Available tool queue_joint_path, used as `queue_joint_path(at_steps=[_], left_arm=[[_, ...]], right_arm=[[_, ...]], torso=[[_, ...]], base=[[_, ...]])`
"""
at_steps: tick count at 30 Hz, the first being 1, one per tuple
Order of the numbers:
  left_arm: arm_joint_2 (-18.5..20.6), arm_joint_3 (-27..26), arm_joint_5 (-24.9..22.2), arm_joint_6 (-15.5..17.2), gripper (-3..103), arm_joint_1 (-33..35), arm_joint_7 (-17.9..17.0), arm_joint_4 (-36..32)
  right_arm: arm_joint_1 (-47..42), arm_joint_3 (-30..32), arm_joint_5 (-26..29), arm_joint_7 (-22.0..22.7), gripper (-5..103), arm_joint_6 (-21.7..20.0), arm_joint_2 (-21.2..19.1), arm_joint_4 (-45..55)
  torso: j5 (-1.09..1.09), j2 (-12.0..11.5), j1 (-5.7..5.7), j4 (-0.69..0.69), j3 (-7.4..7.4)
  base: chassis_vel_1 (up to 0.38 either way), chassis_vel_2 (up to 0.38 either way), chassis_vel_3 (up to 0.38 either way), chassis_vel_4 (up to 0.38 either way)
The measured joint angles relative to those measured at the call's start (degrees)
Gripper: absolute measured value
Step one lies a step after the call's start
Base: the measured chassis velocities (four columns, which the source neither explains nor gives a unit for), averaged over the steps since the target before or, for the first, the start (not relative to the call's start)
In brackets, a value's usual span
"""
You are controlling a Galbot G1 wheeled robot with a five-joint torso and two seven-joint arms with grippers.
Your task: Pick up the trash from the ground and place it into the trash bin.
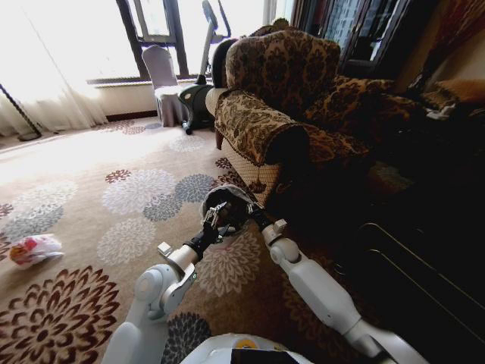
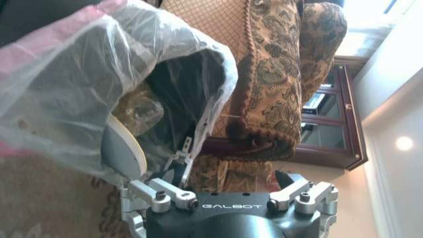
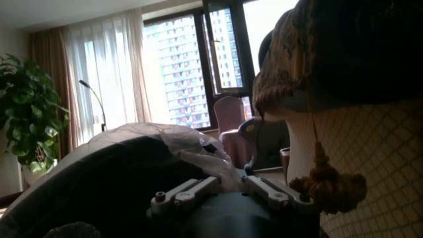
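Trash bin (image 1: 225, 206), a small black bucket lined with a crinkled whitish bag, sits at the centre of the head view, lifted between both end effectors just in front of the armchair. The left end effector (image 1: 215, 216) stands spread at the bin's near rim; in the left wrist view its fingers (image 2: 173, 194) are wide apart, with one side touching the bag's lip (image 2: 198, 124). The bin is tipped toward that camera, so its dark inside shows, with a clear plastic bottle (image 2: 136, 110) and a flat white card (image 2: 127, 148) already lying in it. The right end effector (image 1: 254, 213) meets the bin's right side, and it appears to be carrying the bin; it is pressed together on the rim.

Outward, at the left edge of the head view, a crumpled white-and-red wrapper (image 1: 33, 249) lies on the carpet, well apart from the bin and both arms. The step in hand looks like the drop-off or the steadying of the bin, and the task is partly done. The next move would call for reaching that wrapper, probably by turning or driving the base.

No raised surface is involved: the floor is a tan carpet (image 1: 98, 174) with large flower patterns. A brown patterned armchair (image 1: 288, 98) fills the upper centre, and bright windows with sheer curtains (image 1: 45, 61) are at upper left.
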Motion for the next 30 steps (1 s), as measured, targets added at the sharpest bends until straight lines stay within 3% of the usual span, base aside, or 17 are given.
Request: queue_joint_path(at_steps=[4, 6, 8, 9, 10, 11, 12, 13, 15, 19, 21, 24, 26, 30], left_arm=[[1.2, -1.2, 1.7, 1.8, 100, 1.6, 0.9, -2.5], [1.7, -2.2, 6.4, 2.4, 100, 2.9, 3.1, -4.9], [2.4, -3.6, 17.5, 1.2, 100, 4.5, 9.0, -8.0], [2.4, -3.6, 17.5, 1.2, 100, 4.5, 9.0, -8.0], [2.8, -4.4, 24.4, -0.3, 100, 4.9, 12.9, -8.8], [3.2, -4.9, 29.9, -2.3, 100, 5.0, 16.2, -8.9], [4.0, -6.0, 40.2, -7.3, 100, 4.7, 21.4, -7.6], [4.0, -6.0, 40.2, -7.3, 100, 4.7, 21.4, -7.6], [5.3, -9.0, 55.5, -15.6, 100, 3.5, 24.7, -2.6], [6.3, -14.1, 66.6, -21.7, 100, 3.3, 24.8, 5.3], [6.5, -15.8, 69.4, -23.1, 100, 3.5, 24.4, 7.9], [6.7, -17.3, 71.4, -23.7, 100, 3.9, 24.0, 10.2], [7.2, -20.6, 76.4, -24.2, 100, 4.4, 23.0, 15.8], [7.3, -21.9, 79.0, -24.5, 100, 4.7, 22.7, 18.8]], right_arm=[[-1.8, 1.1, -0.4, 0.0, 0, -0.2, -0.3, 1.1], [-3.0, 2.0, -1.0, 0.0, 0, -0.4, -0.7, 2.0], [-4.7, 3.7, -2.4, 0.0, 0, -1.8, -1.1, 3.4], [-4.7, 3.7, -2.4, 0.0, 0, -1.8, -1.1, 3.4], [-5.5, 4.3, -3.1, 0.0, 0, -2.3, -1.5, 4.0], [-6.2, 4.7, -3.4, 0.0, 0, -2.7, -1.7, 4.3], [-7.5, 5.3, -3.9, 0.0, 0, -3.2, -2.2, 5.2], [-7.5, 5.3, -3.9, 0.0, 0, -3.2, -2.2, 5.2], [-9.6, 6.2, -4.4, 0.0, 0, -3.5, -2.7, 7.0], [-12.7, 7.2, -4.8, 0.0, 0, -3.6, -3.1, 10.4], [-13.7, 7.6, -4.9, 0.0, 0, -3.6, -3.4, 11.6], [-14.6, 8.1, -5.1, 0.0, 0, -3.6, -3.6, 12.6], [-17.1, 9.6, -5.5, 0.0, 0, -3.6, -4.3, 14.8], [-19.5, 11.0, -5.9, 0.0, 0, -3.5, -4.5, 16.9]], torso=[[0.00, 0.0, 0.00, 0.00, 0.00], [0.00, 0.0, 0.00, 0.00, 0.00], [0.01, 0.0, 0.00, 0.01, -0.01], [0.01, 0.0, 0.00, 0.01, -0.01], [0.01, 0.0, 0.00, 0.02, -0.01], [0.01, 0.0, -0.01, 0.01, -0.01], [0.01, 0.0, -0.01, 0.00, -0.01], [0.01, 0.0, -0.01, 0.00, -0.01], [-0.01, 0.0, -0.01, -0.03, 0.00], [-0.01, 0.0, -0.01, 0.00, 0.00], [-0.01, 0.0, -0.01, 0.00, 0.00], [-0.01, 0.0, -0.01, 0.02, 0.00], [-0.01, 0.0, -0.01, 0.00, 0.00], [-0.01, 0.0, -0.01, 0.00, 0.00]], base=[[0.000, 0.000, 0.000, 0.000], [0.000, 0.000, 0.000, 0.000], [0.000, 0.000, 0.000, 0.000], [0.000, 0.000, 0.000, 0.000], [0.000, 0.000, 0.000, 0.000], [0.000, 0.000, 0.000, 0.000], [0.000, 0.000, 0.000, 0.000], [0.000, 0.000, 0.000, 0.000], [0.000, 0.000, 0.000, 0.000], [0.000, 0.000, 0.000, 0.000], [0.000, 0.000, 0.000, 0.000], [0.024, 0.046, -0.020, -0.052], [0.097, 0.088, -0.079, -0.064], [0.129, 0.126, -0.144, -0.142]])
